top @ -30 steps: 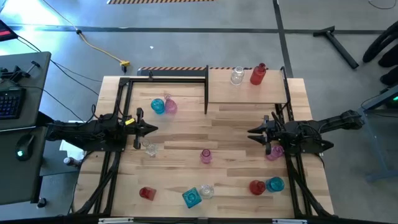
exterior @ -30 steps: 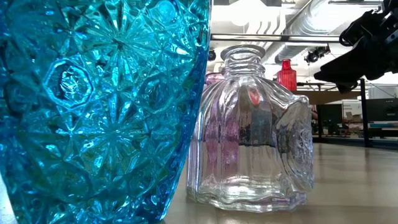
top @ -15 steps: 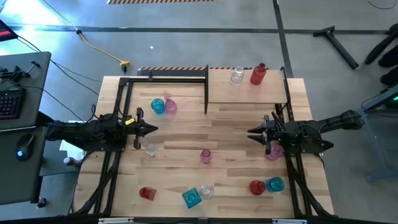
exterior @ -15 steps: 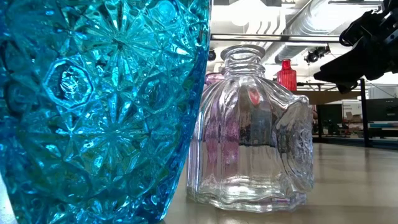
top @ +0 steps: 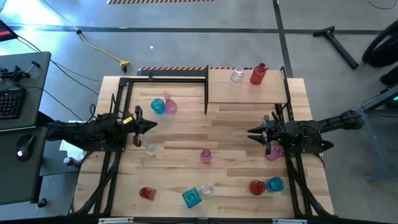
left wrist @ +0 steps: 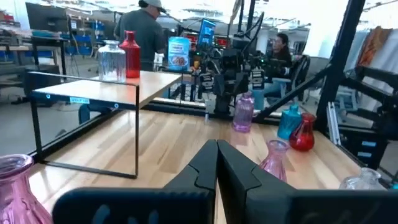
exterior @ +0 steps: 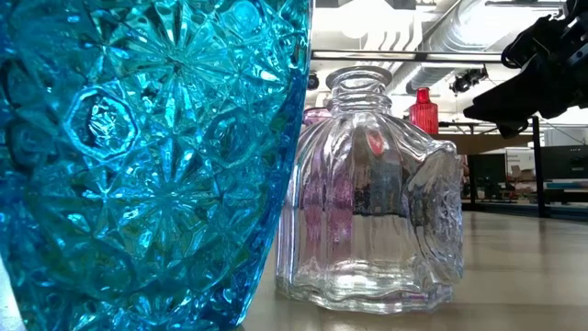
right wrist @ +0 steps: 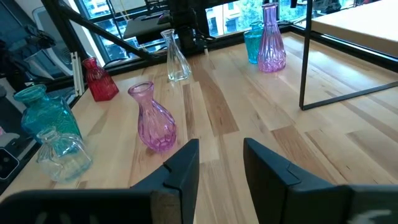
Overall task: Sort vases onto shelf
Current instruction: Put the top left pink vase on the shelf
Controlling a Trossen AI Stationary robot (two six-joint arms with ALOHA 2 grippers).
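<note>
The shelf (top: 249, 93) stands at the table's far right, and a clear vase (top: 237, 76) and a red vase (top: 257, 74) stand on it. More vases stand on the table: teal (top: 158, 106) and pink (top: 170, 106) at the far left, clear (top: 150, 148), pink (top: 206, 155) in the middle, and red (top: 147, 193), teal (top: 191, 197) and clear (top: 206, 191) near the front. My left gripper (top: 151, 127) (left wrist: 217, 144) hangs shut over the table's left. My right gripper (top: 250, 132) (right wrist: 221, 146) hangs open over the right, with nothing between its fingers.
A pink vase (top: 274, 152) stands beneath my right arm, with a red vase (top: 257, 186) and a teal vase (top: 274, 184) nearer the front edge. Black frame posts (top: 206, 93) edge the shelf and table. People show beyond the table in the left wrist view.
My left gripper has rolled a little about its own pointing line while rising slightly and staying shut. No vase has moved.
</note>
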